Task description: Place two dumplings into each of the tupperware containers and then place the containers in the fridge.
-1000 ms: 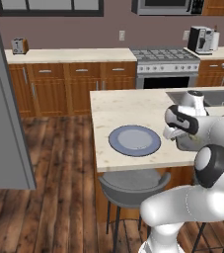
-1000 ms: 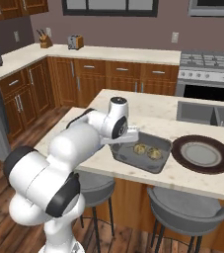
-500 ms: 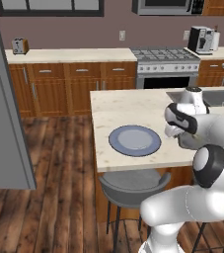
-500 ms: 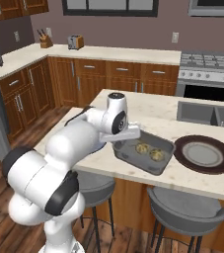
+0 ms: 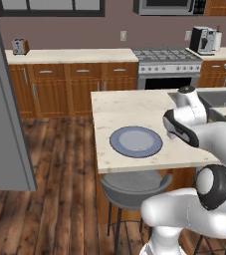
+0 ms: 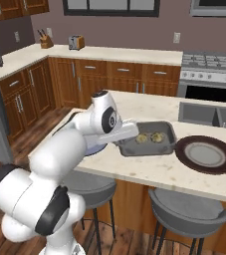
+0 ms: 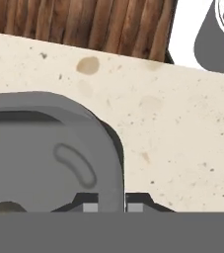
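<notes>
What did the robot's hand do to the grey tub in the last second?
The gripper closed its fingers on the near wall of the tupperware container, one finger on each side, so it now pinches the rim. The container has been lifted off the counter and turned. The two dumplings stayed inside it, and the blue-grey plate and the dark brown plate stayed where they were.

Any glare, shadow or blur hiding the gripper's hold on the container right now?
Hand view: sharp, flat even light, no glare; the gripper is shut on the tupperware container wall, a dark shadow rimming its corner. Right base view: crisp, only a soft shadow under the container, and the two dumplings read clearly. Left base view: no blur, but the arm blocks the grasp.
</notes>
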You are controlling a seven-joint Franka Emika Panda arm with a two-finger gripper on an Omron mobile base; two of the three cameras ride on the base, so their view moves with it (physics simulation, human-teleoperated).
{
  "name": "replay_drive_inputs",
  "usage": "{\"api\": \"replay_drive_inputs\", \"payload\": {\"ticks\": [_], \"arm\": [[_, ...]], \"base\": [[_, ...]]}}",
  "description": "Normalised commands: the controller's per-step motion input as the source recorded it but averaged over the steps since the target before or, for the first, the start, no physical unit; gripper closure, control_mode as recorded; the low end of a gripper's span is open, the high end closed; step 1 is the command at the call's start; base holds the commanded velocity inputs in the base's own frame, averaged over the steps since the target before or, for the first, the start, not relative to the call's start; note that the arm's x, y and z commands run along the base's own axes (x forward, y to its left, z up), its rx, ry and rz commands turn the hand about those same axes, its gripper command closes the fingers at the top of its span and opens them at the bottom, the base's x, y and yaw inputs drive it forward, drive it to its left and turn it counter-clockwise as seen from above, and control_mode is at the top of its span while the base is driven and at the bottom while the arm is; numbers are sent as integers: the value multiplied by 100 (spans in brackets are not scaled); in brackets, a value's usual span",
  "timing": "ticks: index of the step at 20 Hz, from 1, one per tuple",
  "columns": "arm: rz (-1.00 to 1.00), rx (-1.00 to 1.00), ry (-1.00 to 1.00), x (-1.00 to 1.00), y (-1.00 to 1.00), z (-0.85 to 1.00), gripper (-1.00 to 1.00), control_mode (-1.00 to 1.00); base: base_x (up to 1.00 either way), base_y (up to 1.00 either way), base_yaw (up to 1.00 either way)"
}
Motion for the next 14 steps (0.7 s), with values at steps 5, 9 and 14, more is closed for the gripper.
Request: {"api": "replay_drive_inputs", "payload": {"ticks": [5,9,14], "arm": [[-15,-9,-7,-54,-3,45,100,-100],[-8,-11,-21,-61,0,73,100,-100],[-8,-16,-33,-63,8,78,100,-100]], "base": [[0,0,0],[0,0,0],[0,0,0]]}}
